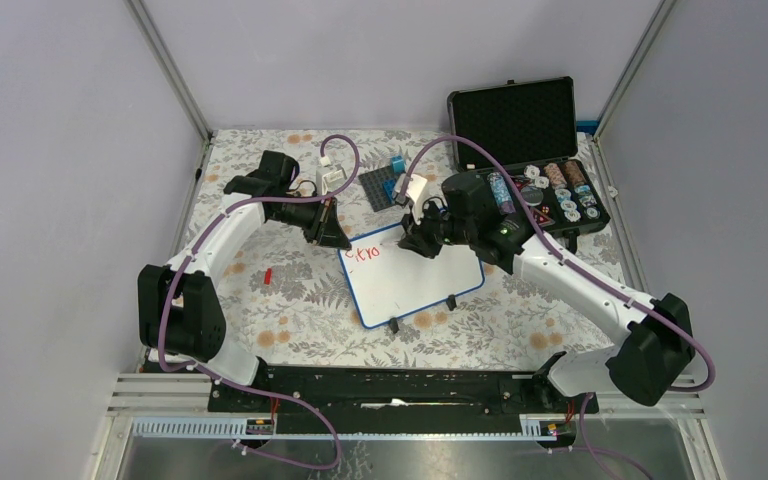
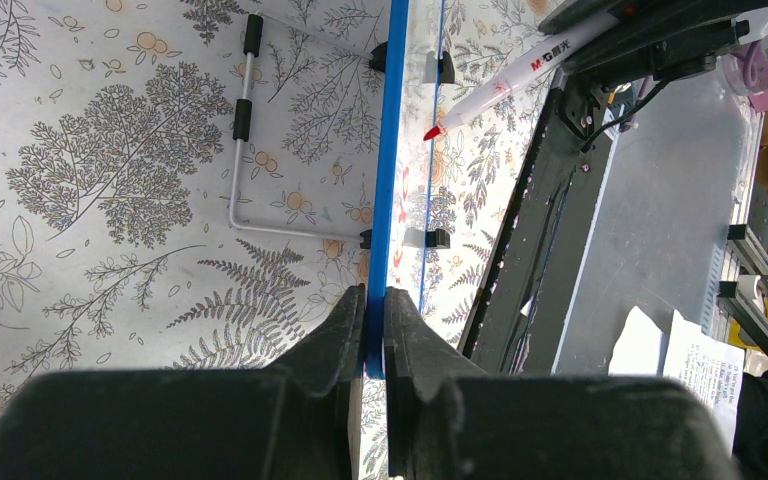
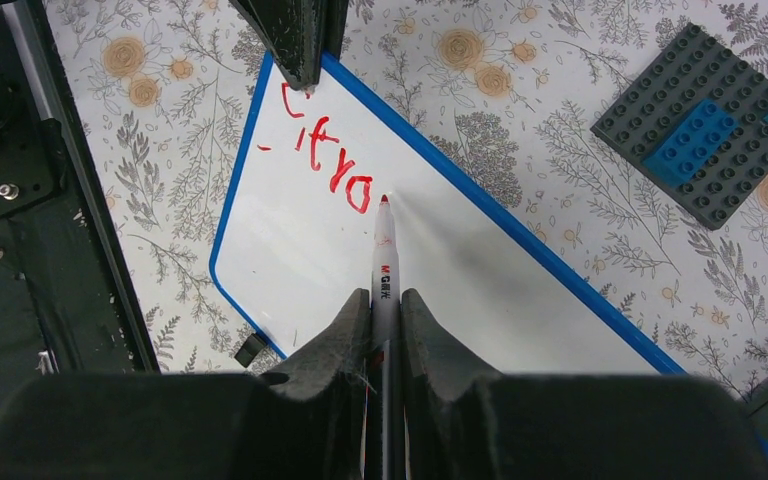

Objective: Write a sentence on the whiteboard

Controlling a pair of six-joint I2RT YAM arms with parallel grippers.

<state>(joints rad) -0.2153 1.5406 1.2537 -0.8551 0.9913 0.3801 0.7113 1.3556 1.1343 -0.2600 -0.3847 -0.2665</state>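
right wrist: hand low over whiteboard

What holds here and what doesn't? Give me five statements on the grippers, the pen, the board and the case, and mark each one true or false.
1. The right gripper is shut on a red marker. True.
2. There is red writing on the whiteboard. True.
3. The left gripper hangs open, clear of the whiteboard. False: it is shut on the whiteboard's blue rim.
4. The black case has its lid closed. False: the lid stands open, showing its foam lining.
5. The red marker's tip points at the flowered tablecloth. False: the tip is over the board's white surface, just past the last red letter.
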